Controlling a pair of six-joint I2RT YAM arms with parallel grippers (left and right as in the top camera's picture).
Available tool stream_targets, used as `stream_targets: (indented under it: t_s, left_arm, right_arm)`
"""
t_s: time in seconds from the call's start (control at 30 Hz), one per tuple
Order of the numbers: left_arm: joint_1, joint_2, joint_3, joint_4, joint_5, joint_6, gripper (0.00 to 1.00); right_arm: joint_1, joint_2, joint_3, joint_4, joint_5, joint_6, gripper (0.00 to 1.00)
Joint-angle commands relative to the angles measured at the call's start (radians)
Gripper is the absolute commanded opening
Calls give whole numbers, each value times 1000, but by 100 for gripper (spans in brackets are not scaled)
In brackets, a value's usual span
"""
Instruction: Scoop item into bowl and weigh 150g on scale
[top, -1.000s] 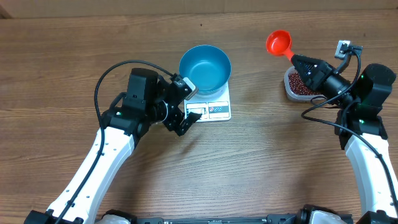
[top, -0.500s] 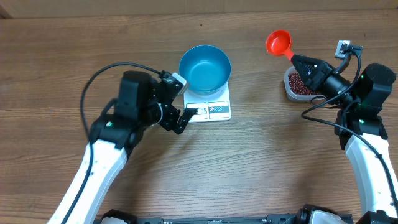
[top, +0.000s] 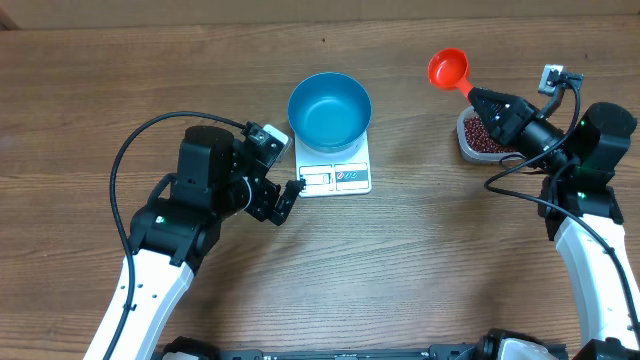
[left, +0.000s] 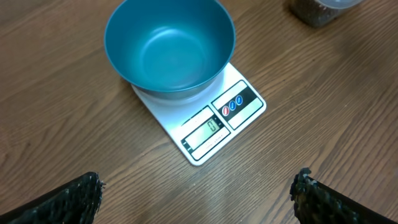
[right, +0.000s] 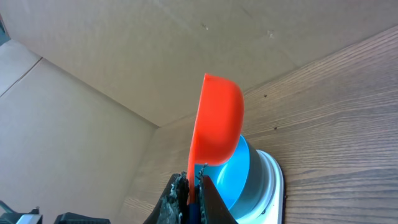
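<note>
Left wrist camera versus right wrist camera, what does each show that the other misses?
Only the left wrist view shows the display of the white rectangular scale, the empty inside of the round blue bowl, a corner of the clear bean tub, and the open left hand. Only the right wrist view shows the red plastic scoop in the shut right hand. Both show the bowl on the scale on the wooden table.

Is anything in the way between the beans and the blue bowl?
Nothing visible is. Only bare table lies between the beans in their tub and the bowl on the scale. The right gripper holds the scoop near the tub. The open left gripper sits on the bowl's other side, off that path.
</note>
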Motion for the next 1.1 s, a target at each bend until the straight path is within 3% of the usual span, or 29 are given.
stream_targets:
  t_s: [0.0, 1.07]
  left_arm:
    - [0, 19, -2, 0, -14, -10, 99]
    - [0, 211, -2, 0, -16, -10, 100]
  right_arm:
    - [-4, -2, 24, 6, -10, 3, 4]
    - [-4, -2, 24, 5, -10, 3, 4]
